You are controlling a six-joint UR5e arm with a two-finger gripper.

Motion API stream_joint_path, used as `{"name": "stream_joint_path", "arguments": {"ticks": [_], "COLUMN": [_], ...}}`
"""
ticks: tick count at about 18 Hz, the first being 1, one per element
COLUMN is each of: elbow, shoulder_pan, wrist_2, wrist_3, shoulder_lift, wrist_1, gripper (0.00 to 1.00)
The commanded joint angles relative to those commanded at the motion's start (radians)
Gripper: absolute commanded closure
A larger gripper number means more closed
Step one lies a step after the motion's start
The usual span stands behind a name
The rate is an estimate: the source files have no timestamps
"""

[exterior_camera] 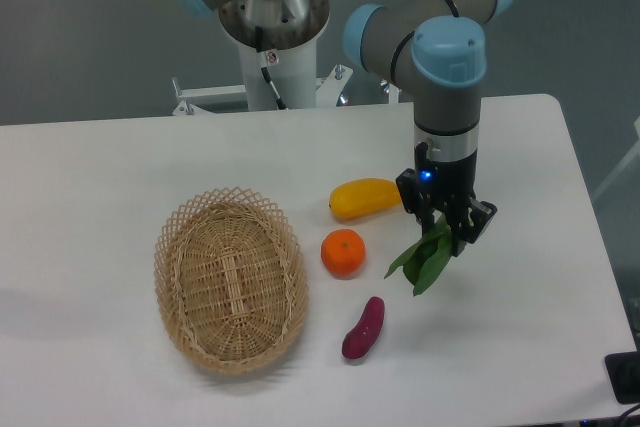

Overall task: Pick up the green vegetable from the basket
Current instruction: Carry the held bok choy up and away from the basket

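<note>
Green vegetable is out of the basket, hanging in the gripper over the bench, right of centre. Only the dark green leaves show, pointing down and to the left; the stem end is hidden up between the jaws. Jaws closed on its upper end, gap a little over half open. Leaf tips look clear of the bench surface, though I can't tell for sure from this angle.

Basket sits on the left-centre of the bench, well apart from the gripper, nothing visible inside it.

Between basket and gripper: an orange fruit just left of the hanging leaves, not touching them. A yellow fruit lies behind the orange one, its right end near the gripper body. A purple sweet potato lies in front of the orange, below and left of the leaf tips, apart from them.

Arm comes down roughly vertical onto the gripper, wrist blue light on. Robot base column at the back edge of the bench.
</note>
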Motion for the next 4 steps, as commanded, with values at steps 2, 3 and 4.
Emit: {"name": "stream_joint_path", "arguments": {"ticks": [2,3,4], "elbow": [0.0,0.0,-0.002], "shoulder_pan": [0.0,0.0,0.0], "wrist_2": [-0.002,-0.003,-0.003], "wrist_3": [0.0,0.0,-0.002], "shoulder_lift": [0.0,0.0,0.0], "wrist_1": [0.0,0.0,0.0], "gripper": [0.47,0.47,0.47]}}
